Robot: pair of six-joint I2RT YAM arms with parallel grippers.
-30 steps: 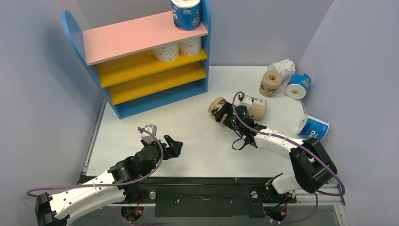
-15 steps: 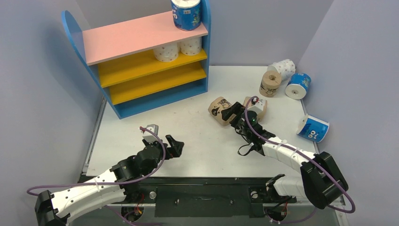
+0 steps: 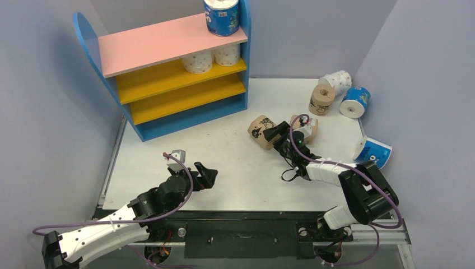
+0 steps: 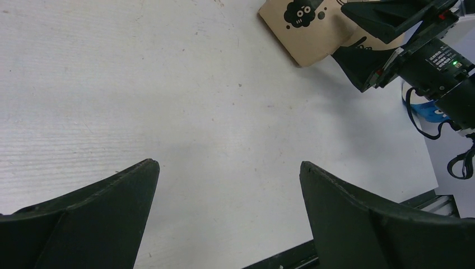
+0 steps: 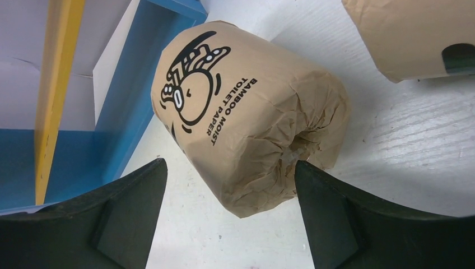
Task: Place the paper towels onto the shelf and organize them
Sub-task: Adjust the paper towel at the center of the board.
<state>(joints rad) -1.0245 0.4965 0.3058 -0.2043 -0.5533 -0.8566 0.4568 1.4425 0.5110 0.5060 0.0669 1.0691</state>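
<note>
Paper wrapping, tan and creased, covers the nearest tan roll [image 5: 246, 129], a short cylinder lying on its side on the white table [image 3: 235, 162]. Its end is gathered into puckered folds, and its flank is printed with a black cartoon and the words BAMBOO MOIST TOILET PAPER. The right gripper [image 5: 229, 168] stands wide apart with one dark matte finger on either side of this roll and grips nothing; whether the fingers touch the wrapper I cannot tell. A second tan roll [image 5: 414, 33] lies just beside it. The left gripper [image 4: 228, 166] is likewise spread wide and empty, low over finely grained tabletop. The shelf [image 3: 89, 33] has rounded blue side panels, a flat pink top board [image 3: 157, 45], two yellow boards and a blue base. A blue-and-white roll [image 3: 222, 15] stands upright at the pink board's right end, and two white dotted rolls [image 3: 198, 61] stand side by side at the right end of the upper yellow board [image 3: 157, 78]. Only the top view shows the far right corner, where a third tan roll [image 3: 321, 99], a dotted white roll [image 3: 338, 81] and a blue roll [image 3: 355, 101] lie close together, with another blue roll [image 3: 372, 151] apart by the right wall. Only the right wrist view makes the lettering legible, and the left wrist view shows a small green light [image 4: 452, 63] on the right gripper's body.
</note>
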